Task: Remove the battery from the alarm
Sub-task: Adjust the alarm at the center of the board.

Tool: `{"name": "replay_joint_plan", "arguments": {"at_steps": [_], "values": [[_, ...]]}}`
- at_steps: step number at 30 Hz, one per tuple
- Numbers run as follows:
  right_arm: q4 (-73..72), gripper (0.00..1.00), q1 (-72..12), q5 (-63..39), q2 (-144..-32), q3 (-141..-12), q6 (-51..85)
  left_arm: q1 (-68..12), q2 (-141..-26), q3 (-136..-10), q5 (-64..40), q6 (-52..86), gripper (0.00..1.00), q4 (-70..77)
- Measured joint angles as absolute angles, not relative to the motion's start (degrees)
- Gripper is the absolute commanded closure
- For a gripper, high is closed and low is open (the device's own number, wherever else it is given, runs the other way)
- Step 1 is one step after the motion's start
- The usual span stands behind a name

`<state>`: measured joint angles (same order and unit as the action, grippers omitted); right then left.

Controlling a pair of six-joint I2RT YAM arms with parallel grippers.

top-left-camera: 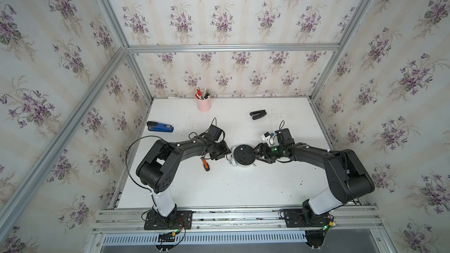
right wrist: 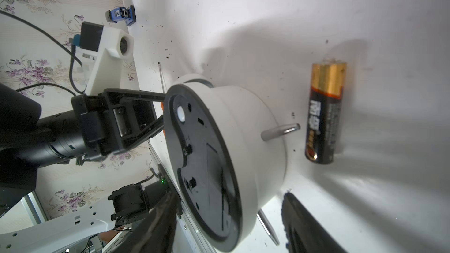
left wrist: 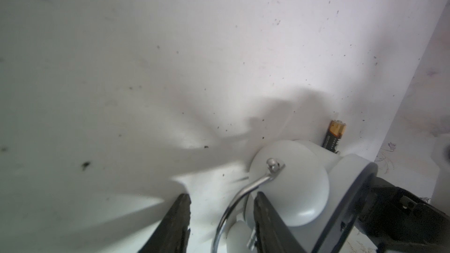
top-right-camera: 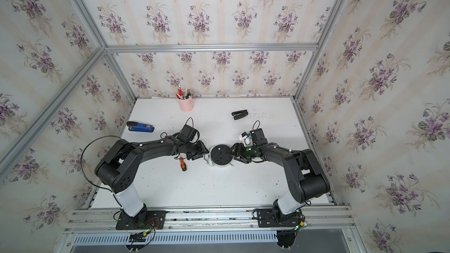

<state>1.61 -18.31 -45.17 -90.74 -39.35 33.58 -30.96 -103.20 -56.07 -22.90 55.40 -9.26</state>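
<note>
An orange-handled screwdriver (top-left-camera: 205, 164) lies nearest on the white table (top-left-camera: 219, 191). Beyond it, the round white alarm clock (top-left-camera: 243, 156) rests with its black back up. The left gripper (left wrist: 221, 215), narrowly parted, brackets the clock's wire handle (left wrist: 243, 191). The right gripper (right wrist: 231, 198) stands wide astride its rim. The black, gold-ended cylindrical battery (right wrist: 326, 115) lies out on the table, just beside the clock. Farther back are a blue stapler (top-left-camera: 160, 127), a black stapler (top-left-camera: 258, 115) and a pink pen cup (top-left-camera: 203, 105).
</note>
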Motion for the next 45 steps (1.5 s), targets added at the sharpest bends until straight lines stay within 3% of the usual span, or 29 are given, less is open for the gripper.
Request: {"name": "replay_joint_plan", "arguments": {"at_steps": [8, 20, 36, 45], "values": [[2.44, 0.30, -18.31, -44.51, -90.15, -39.29, 33.04, -31.81, -107.15, -62.35, -22.09, 52.23, 0.69, -15.66], [2.70, 0.31, -18.31, -44.45, -89.76, -39.29, 32.88, -32.56, -109.38, -67.94, -18.59, 47.29, 0.95, -25.30], [8.95, 0.31, -17.41, -43.92, -82.89, -43.64, 30.74, -32.95, -100.25, -94.37, -5.56, 28.64, 0.98, -60.10], [12.93, 0.31, -15.68, -44.12, -79.88, -42.15, 28.77, -41.93, -109.47, -108.62, 10.55, 20.75, 1.00, -76.66]]}}
